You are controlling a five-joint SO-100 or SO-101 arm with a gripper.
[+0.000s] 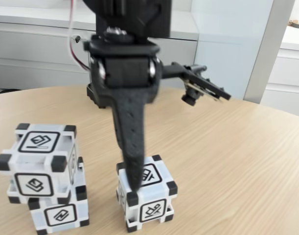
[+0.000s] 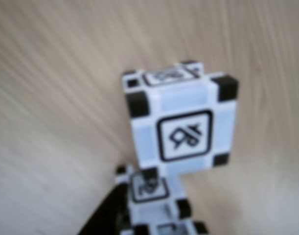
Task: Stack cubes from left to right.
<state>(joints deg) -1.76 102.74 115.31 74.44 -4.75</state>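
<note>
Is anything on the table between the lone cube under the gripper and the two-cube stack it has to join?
Nothing visible. In the fixed view, bare table separates the lone cube from the stack; the gripper already reaches that cube's top.

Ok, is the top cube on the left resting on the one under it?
Touching. In the fixed view the top cube sits directly on the lower cube, offset and slightly twisted, with no gap between them.

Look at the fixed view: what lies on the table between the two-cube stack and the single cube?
Nothing: in the fixed view, only bare wooden table lies between the stack and the single cube.
</note>
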